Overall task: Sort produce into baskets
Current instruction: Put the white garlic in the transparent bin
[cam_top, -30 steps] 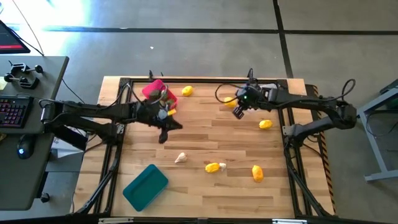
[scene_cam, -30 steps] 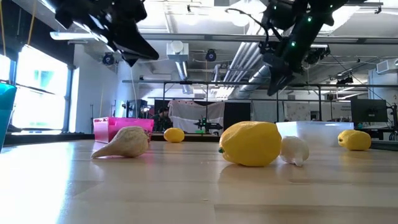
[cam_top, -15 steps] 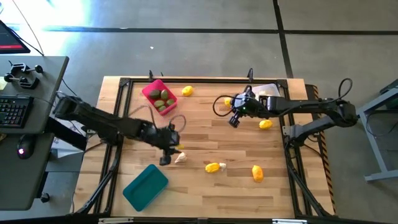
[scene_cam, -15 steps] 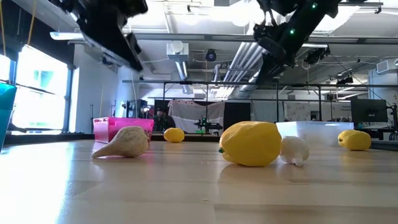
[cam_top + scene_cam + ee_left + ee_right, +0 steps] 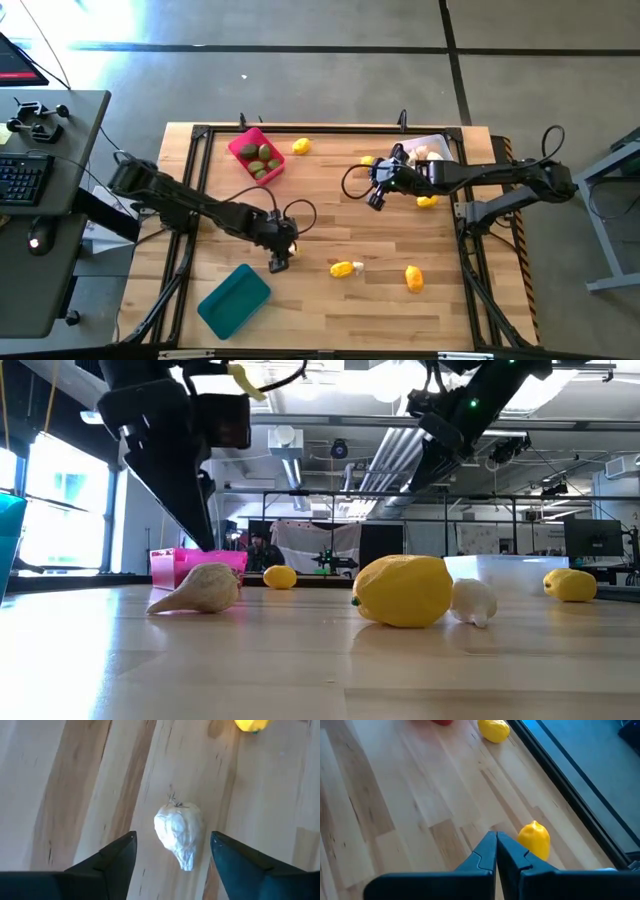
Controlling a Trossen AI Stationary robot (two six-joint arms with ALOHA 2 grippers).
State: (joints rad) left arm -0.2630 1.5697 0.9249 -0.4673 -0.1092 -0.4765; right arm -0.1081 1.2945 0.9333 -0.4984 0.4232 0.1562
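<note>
My left gripper [image 5: 280, 262] hangs open just above a white garlic bulb [image 5: 179, 832] that lies on its side on the table, one finger on each side and apart from it. In the low view the left gripper [image 5: 203, 540] stands over the garlic bulb [image 5: 200, 590]. My right gripper [image 5: 375, 200] is shut with nothing in it, high over the far right of the table, a lemon [image 5: 535, 839] beside it. The pink basket [image 5: 240, 148] holds green produce. The whitish basket [image 5: 436, 143] holds white bulbs. The teal basket [image 5: 233, 300] lies near the front left.
Loose lemons [image 5: 427, 200] lie at the far edge [image 5: 301, 146], near the whitish basket and toward the front [image 5: 343, 268] [image 5: 414, 277]. A second white bulb [image 5: 357, 266] touches the front lemon. A black frame [image 5: 330, 128] rims the table.
My left gripper has gone from beside the pink basket toward the table's near edge and down over the garlic bulb, and it has opened. My right gripper has shifted a little toward the near edge and stayed shut.
</note>
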